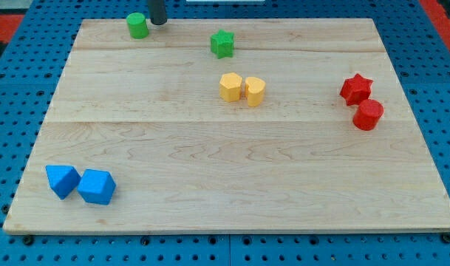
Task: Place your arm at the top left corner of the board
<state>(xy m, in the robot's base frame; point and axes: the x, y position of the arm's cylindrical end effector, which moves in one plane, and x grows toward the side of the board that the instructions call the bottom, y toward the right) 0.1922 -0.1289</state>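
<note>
My tip touches the wooden board at its top edge, left of the middle. It stands just right of a green cylinder, nearly touching it. The board's top left corner lies further to the view's left of the tip, past the green cylinder. A green star block sits to the right of the tip.
Two yellow blocks sit side by side near the middle. A red star and a red cylinder are at the right. Two blue blocks lie at the bottom left. Blue pegboard surrounds the board.
</note>
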